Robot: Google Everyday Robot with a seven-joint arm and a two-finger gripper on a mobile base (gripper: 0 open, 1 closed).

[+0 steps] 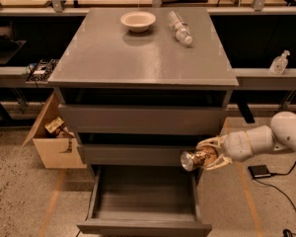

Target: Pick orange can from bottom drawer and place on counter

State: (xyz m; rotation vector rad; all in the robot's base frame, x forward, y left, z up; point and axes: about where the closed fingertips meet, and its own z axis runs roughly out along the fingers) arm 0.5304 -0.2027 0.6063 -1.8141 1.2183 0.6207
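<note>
The orange can (195, 159) hangs sideways in the air, its silver end facing left, in front of the middle drawer's right end. My gripper (211, 153) is shut on it, reaching in from the right on a white arm (266, 139). Below it, the bottom drawer (144, 224) stands pulled out, its dark inside bare. The grey counter (123, 53) spreads above the three drawers, well above the can.
A cream bowl (138, 20) and a clear plastic water bottle (180, 27) lie at the counter's back. A cardboard box (52, 137) sits on the floor left of the cabinet. A spray bottle (278, 63) stands on the right shelf, and a small black box (260, 171) lies on the floor.
</note>
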